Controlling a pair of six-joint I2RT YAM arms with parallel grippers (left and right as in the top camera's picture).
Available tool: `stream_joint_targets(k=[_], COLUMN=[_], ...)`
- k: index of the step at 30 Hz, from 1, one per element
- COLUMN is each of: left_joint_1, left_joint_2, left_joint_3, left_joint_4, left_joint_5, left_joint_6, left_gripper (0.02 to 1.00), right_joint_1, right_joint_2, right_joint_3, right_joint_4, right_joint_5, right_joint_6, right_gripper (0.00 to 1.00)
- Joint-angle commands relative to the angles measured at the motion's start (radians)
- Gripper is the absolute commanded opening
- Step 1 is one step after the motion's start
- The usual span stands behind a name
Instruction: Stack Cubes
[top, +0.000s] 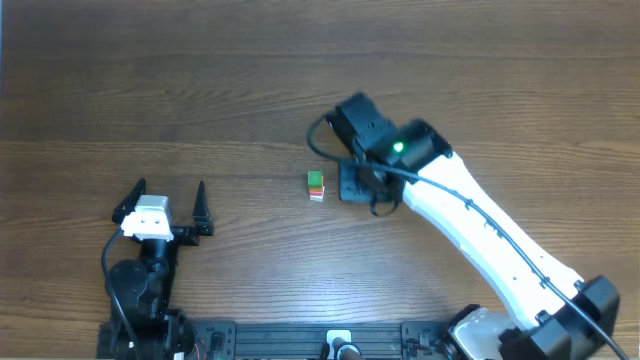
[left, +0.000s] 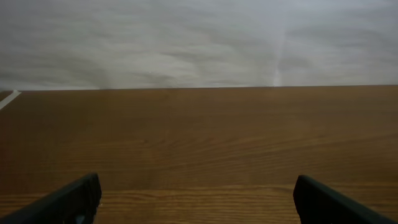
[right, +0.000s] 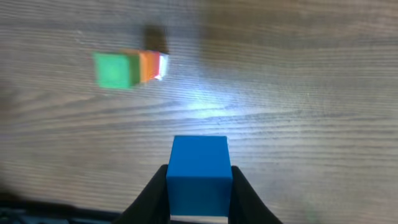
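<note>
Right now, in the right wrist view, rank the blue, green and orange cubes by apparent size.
1. blue cube, nearest the camera, so its true size is unsure.
2. green cube.
3. orange cube, showing as a narrow strip.

Top view is bright and even, soft light from overhead, hardly any shadows on the wooden surface, and the grain reads fine. A green indicator light glows on the right arm. Right wrist view has a white glare patch on the wood just past the blue cube. That cube's fairly crisp, but the green cube farther off is soft and smeary, with a small dark shadow next to it. Left wrist view is dimmer and hazy with a washed-out pale background, and the left hand is just two dark silhouettes.
</note>
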Motion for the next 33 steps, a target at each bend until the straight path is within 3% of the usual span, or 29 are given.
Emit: stream_joint_targets(k=[1,10,33], left_joint_1=[-0.005,-0.005,-0.005], left_joint_2=[-0.007,-0.007,-0.007], left_joint_3=[-0.006,-0.006,-0.006], left_joint_4=[0.0,0.0,0.0], left_joint_5=[0.006,0.006,0.006], left_joint_6=[0.017,0.018,0.018], left_gripper=[1.0,1.0,1.0], right_joint_1=[0.024,0.077,0.114], right_joint_2=[0.134,0.313,0.437], right_joint_3=[0.188,0.358,0.357], right_joint_4=[-0.064,-0.085,-0.053], right_joint_5=[0.017,0.008,-0.003], right_joint_6=[-0.007,0.028,0.079], right_gripper=[0.012,0.012,0.012])
